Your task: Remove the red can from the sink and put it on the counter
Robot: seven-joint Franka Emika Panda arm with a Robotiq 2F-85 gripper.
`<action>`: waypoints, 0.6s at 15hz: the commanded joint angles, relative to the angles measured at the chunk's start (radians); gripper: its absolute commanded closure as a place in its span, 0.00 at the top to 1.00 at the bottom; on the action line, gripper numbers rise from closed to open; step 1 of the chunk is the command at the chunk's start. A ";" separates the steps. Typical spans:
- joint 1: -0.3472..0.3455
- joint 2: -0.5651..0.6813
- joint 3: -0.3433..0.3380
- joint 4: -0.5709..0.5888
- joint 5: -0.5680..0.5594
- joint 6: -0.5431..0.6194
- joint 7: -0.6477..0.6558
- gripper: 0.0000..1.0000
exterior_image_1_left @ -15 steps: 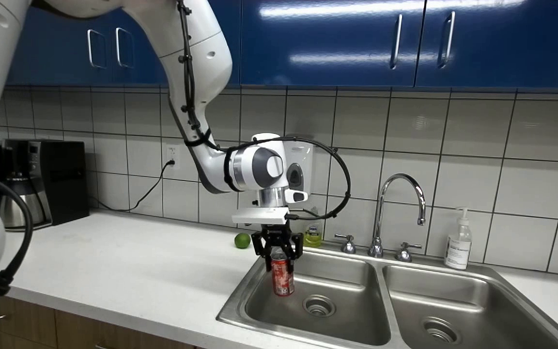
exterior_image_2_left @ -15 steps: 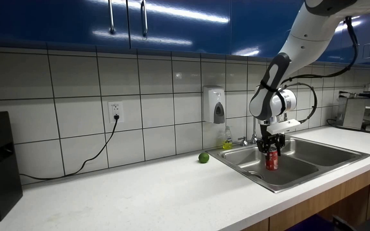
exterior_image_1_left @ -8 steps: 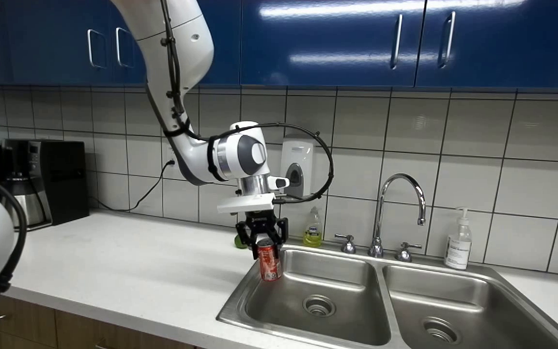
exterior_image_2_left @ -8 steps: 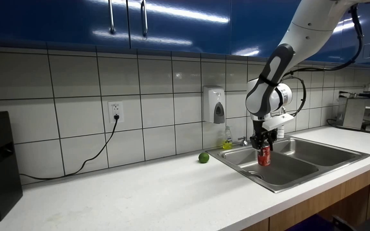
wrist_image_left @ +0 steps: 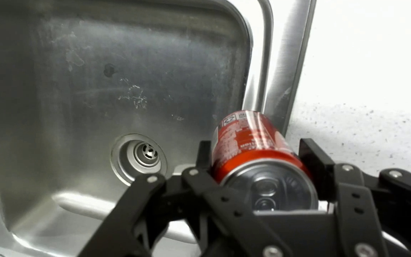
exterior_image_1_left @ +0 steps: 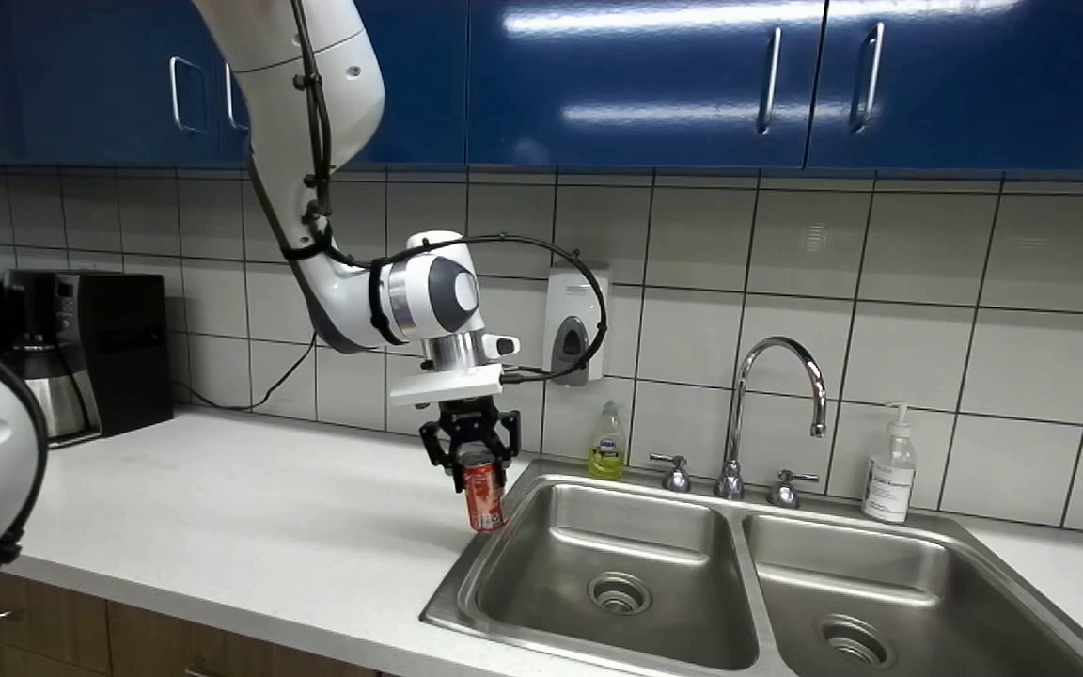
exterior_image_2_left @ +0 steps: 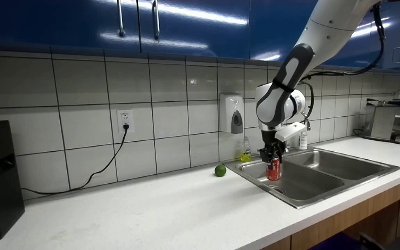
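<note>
The red can (exterior_image_1_left: 483, 505) is held by my gripper (exterior_image_1_left: 480, 478), tilted a little, with its bottom free. In the wrist view the can (wrist_image_left: 248, 137), silver top towards the camera, sits between the two black fingers of the gripper (wrist_image_left: 254, 153). It also shows in an exterior view (exterior_image_2_left: 273, 171), under the gripper (exterior_image_2_left: 273, 160). The can is in the air over the side rim of the sink (exterior_image_1_left: 746, 564), where the white counter (exterior_image_1_left: 269, 508) begins. The sink basin shows bare in the wrist view (wrist_image_left: 84, 89), with the counter (wrist_image_left: 362, 89) beside it.
A green fruit (exterior_image_2_left: 220, 170) lies on the counter near the sink corner; the gripper hides it in an exterior view. A yellow soap bottle (exterior_image_1_left: 607, 444), the faucet (exterior_image_1_left: 734, 414) and a pump bottle (exterior_image_1_left: 889, 470) stand behind the sink. A coffee machine (exterior_image_1_left: 118, 348) stands at the counter's far end.
My gripper has carried the can up from over the basin and sideways to the basin's edge by the counter. The grip looks unchanged. The green fruit has become hidden in an exterior view.
</note>
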 commanded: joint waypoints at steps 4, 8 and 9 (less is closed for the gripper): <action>0.008 -0.031 0.068 -0.038 0.014 0.005 -0.149 0.38; 0.016 -0.001 0.115 -0.026 0.045 -0.002 -0.251 0.38; 0.020 0.011 0.125 -0.019 0.049 -0.003 -0.269 0.38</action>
